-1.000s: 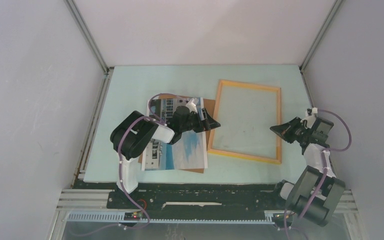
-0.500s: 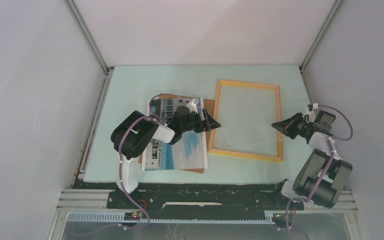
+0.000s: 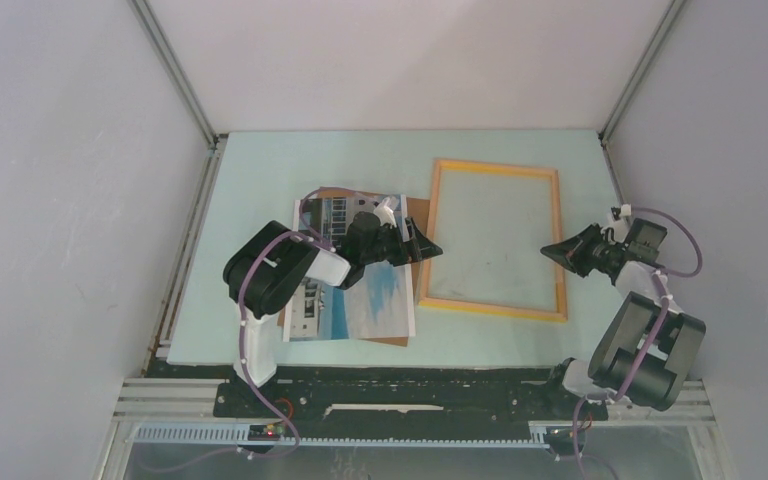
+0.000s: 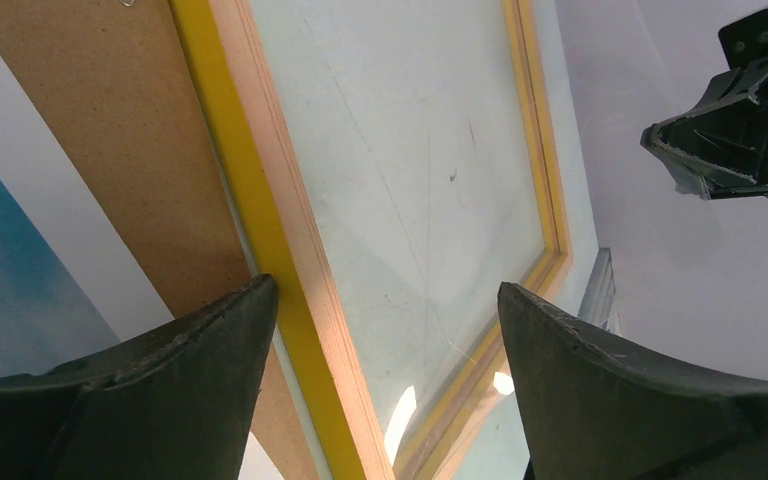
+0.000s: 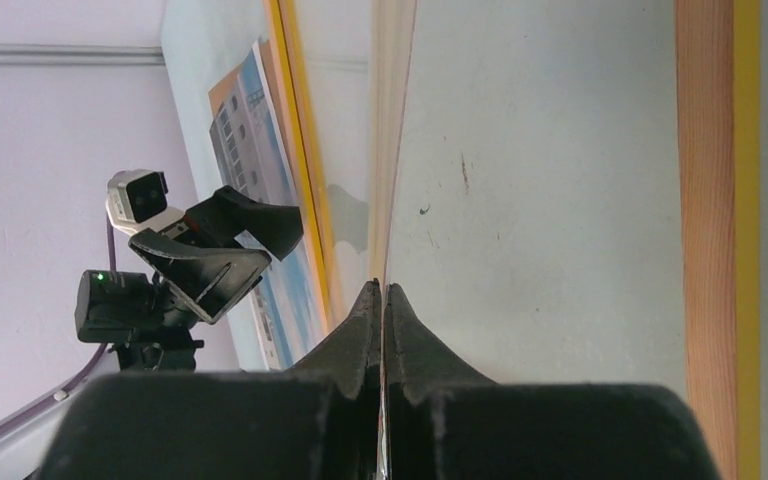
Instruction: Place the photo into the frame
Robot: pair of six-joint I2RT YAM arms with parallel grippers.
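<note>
The yellow-orange frame (image 3: 495, 167) lies right of centre on the table. The photo (image 3: 380, 295) of a white building rests to its left, on a brown backing board (image 3: 420, 212). My left gripper (image 3: 422, 245) hovers open over the frame's left rail (image 4: 250, 190), one finger above the board (image 4: 110, 130), the other above the pane; the rail is between them. My right gripper (image 3: 550, 250) sits at the frame's right rail, shut (image 5: 381, 285) on a thin clear sheet seen edge-on, which looks like the frame's pane. The photo (image 5: 260, 130) shows beyond it.
Grey walls enclose the table on three sides. A metal rail (image 3: 410, 395) runs along the near edge by the arm bases. The right arm's elbow (image 3: 650, 350) stands near the right wall.
The right arm's elbow has swung right and back, and its gripper tip has stayed at the frame's right rail. The frame's right side has shifted slightly. The left gripper has held still.
</note>
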